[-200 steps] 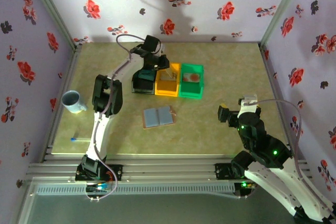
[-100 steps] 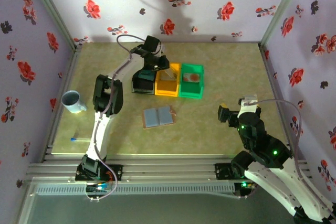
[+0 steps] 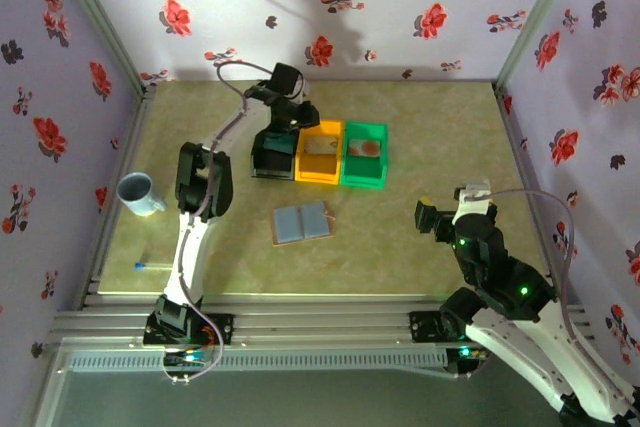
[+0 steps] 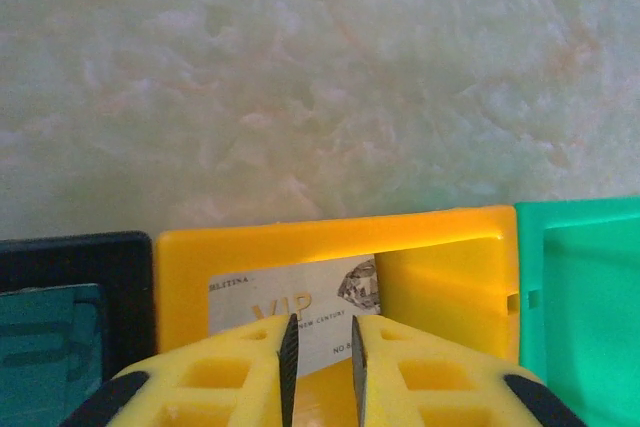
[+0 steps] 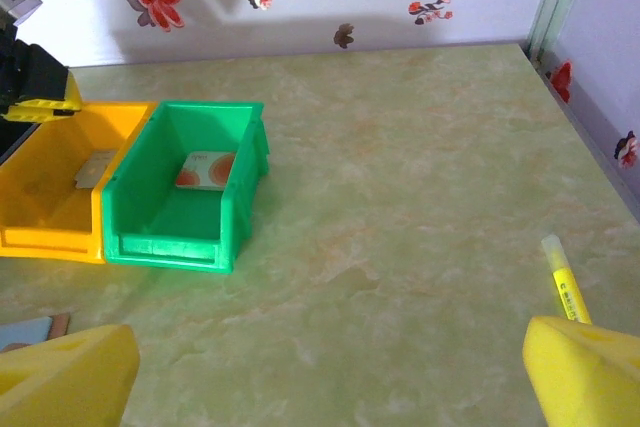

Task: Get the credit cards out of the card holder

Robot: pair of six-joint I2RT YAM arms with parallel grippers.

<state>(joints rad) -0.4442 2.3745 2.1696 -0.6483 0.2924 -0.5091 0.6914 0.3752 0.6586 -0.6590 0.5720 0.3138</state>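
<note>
- Seemingly emptied, the card holder lies open on the tabletop, near the bins.
- The teal card rests in the black bin, the silver card in the orange bin, and the pale card in the green bin.
- The left jaws hang over the orange bin with a narrow gap, gripping nothing; the right jaws gape wide, empty.
- Risk: if the left arm lifts off crookedly, a finger could catch the orange bin's rim and tip the silver card out.

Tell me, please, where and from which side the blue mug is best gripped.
Probably the rim wall of the mug, from straight above, one finger inside and one outside. It stands upright on the table with its mouth open upward, so the wall is exposed, while its round body may be too wide for a side pinch.
</note>
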